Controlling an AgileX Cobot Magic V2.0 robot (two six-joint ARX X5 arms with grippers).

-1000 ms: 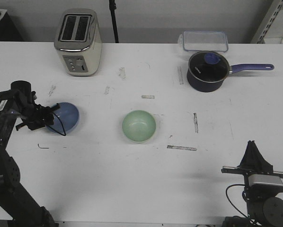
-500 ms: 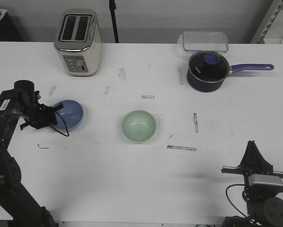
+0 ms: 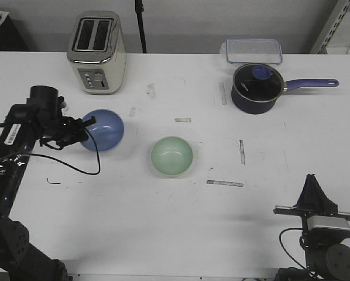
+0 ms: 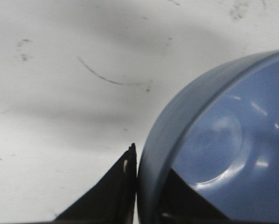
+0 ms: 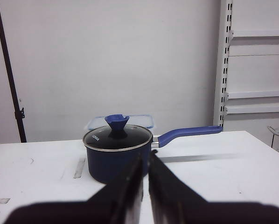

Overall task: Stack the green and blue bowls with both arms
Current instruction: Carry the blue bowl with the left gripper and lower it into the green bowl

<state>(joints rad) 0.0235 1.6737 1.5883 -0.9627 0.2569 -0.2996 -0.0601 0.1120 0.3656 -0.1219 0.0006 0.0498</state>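
Near the left half of the desk [image 3: 163, 234], the blue bowl [image 3: 103, 130] is held tilted by the left end effector [image 3: 81, 130], apparently clear of the surface, though the front view does not settle this. The left wrist view shows one finger [image 4: 112, 196] outside the bowl wall and the other inside, clamped on the rim. The green bowl [image 3: 172, 156] sits upright and empty near the desk centre, apart from the blue bowl and untouched.

Status: the pick of the blue bowl is judged complete. Stacking is not yet done; the two bowls remain separate. Remaining steps, as judged: carry the blue bowl over the green bowl, level it, lower it in, and release.

The right end effector [image 3: 313, 188] rests near the front right corner of the desk, well apart from both bowls. In the right wrist view its fingers nearly touch and hold nothing.

Along the far edge stand a toaster [image 3: 96, 52] toward the left, and a navy saucepan [image 3: 257, 88] with a clear container [image 3: 253, 50] behind it toward the right.
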